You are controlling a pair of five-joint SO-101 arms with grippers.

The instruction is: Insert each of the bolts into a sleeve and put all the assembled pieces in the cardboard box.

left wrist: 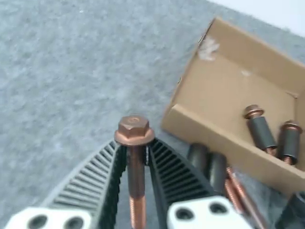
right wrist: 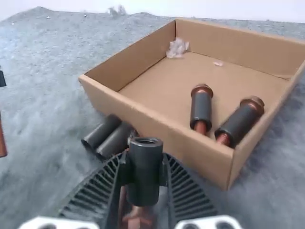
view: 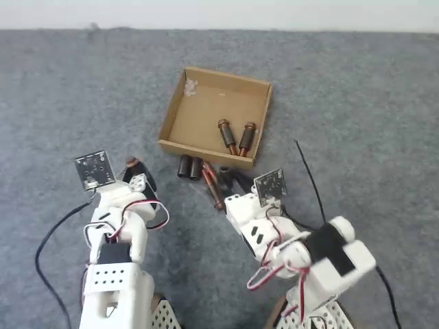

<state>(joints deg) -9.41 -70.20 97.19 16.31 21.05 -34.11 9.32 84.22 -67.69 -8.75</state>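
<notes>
Left gripper [left wrist: 136, 145] is clamped on a bolt [left wrist: 135, 130], held by the shank just under the head. Right gripper [right wrist: 144, 160] pinches a sleeve [right wrist: 144, 174] mid-body. Both parts look stiff and smooth (likely to twist if gripped off-centre). Beyond them, spare sleeves [right wrist: 109, 136] lie against the box [right wrist: 157, 129], with two assembled pieces [right wrist: 201, 107] inside.

Setting: a robotics test bench, in a lab or a workshop; which of the two cannot be told.

Evidence: a grey felt-like mat [view: 370, 96] covers the work surface and meets a plain white wall [view: 219, 14] at the far edge. A white plastic left robot arm [view: 116, 233] and a matching right robot arm [view: 274, 240] stand on it. Each carries a bare square circuit board [view: 94, 169] and loose red and white wiring [view: 162, 212]. A thin black cable [view: 312, 178] trails across the mat.

Stock is hardware: copper-coloured hex-head bolts [left wrist: 135, 131], black cylindrical sleeves [view: 190, 166] and a shallow brown cardboard box [view: 206, 113].
</notes>
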